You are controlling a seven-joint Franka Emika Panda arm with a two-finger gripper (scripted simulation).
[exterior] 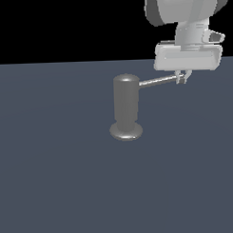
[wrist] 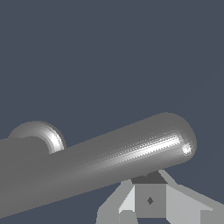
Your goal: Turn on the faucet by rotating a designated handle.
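The faucet [exterior: 125, 106] stood upright on the dark grey surface [exterior: 54, 177], near the middle of the exterior view. Its body was a grey metallic cylinder with a rounded top, and its flared disc base rested flat on the surface.

The handle [exterior: 157, 81] — a thin, straight grey rod — projected from the upper part of the cylinder toward the exterior view's right, rising slightly toward its free end.

The gripper [exterior: 182, 78] hung from above at the exterior view's upper right, with its wide white body directly over the outer end of the handle. Its short fingertips [exterior: 186, 76] reached down to the rod's tip and appeared to meet it there; whether they touched it could not be confirmed at that size.

In the wrist view, the handle [wrist: 118, 157] ran across the picture as a thick rod with a rounded end and a bright highlight along its length. Part of the faucet [wrist: 41, 133] base showed behind it. Both fingers [wrist: 151, 199] of the gripper were visible just below the rod, close to its rounded end.

The state of the claw — released or clenched — could not be told from either view.
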